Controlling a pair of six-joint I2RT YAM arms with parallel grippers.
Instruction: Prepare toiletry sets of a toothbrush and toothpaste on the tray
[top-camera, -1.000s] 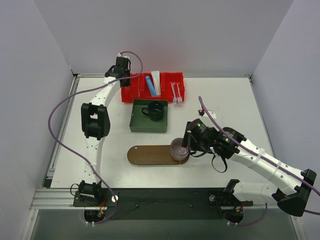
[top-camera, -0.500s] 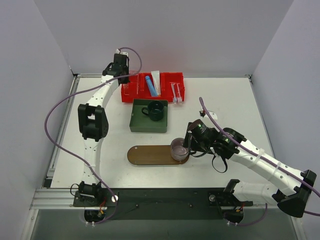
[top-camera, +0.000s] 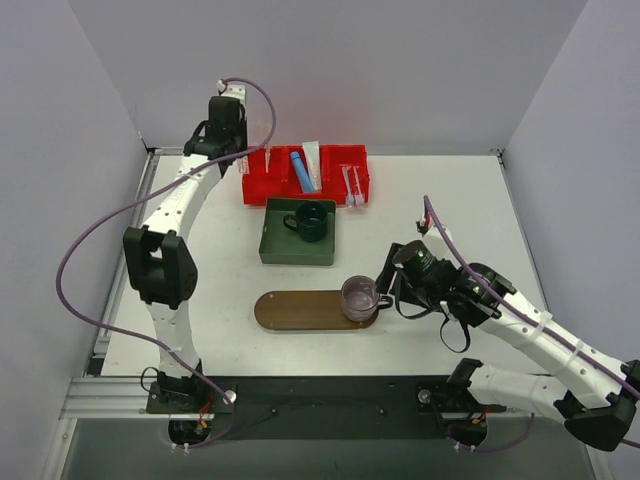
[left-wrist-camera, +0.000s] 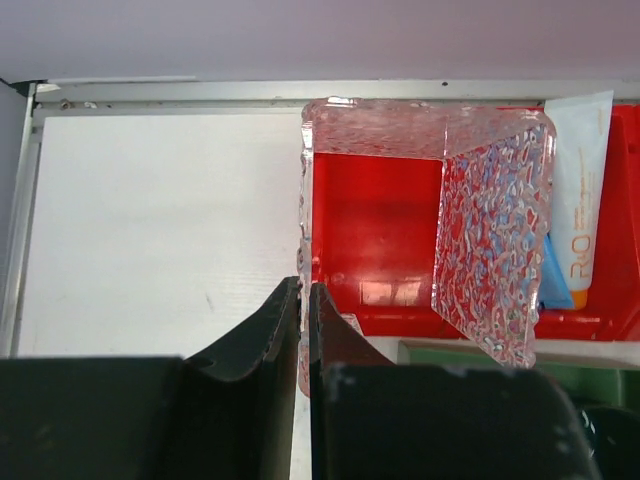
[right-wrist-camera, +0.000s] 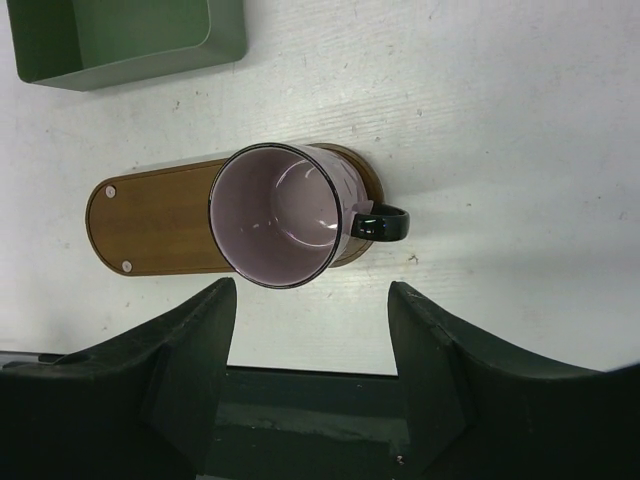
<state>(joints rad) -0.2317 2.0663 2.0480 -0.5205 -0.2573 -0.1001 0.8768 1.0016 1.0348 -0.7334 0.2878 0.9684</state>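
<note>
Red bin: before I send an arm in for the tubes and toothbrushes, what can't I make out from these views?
- Left wrist view: the clear textured piece pinched by the left gripper screens part of the red bin. Only a sliver of the blue tube shows beside the white tube. The toothbrushes fall outside the frame.
- Top view: the toothbrushes are too small to tell bristle ends.
- Right wrist view: the bin is out of frame.

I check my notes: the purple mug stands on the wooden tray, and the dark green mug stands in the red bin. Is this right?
Not quite. The dark green mug stands in the green box, not the red bin; the top external view shows it. The purple mug is on the wooden tray.
</note>
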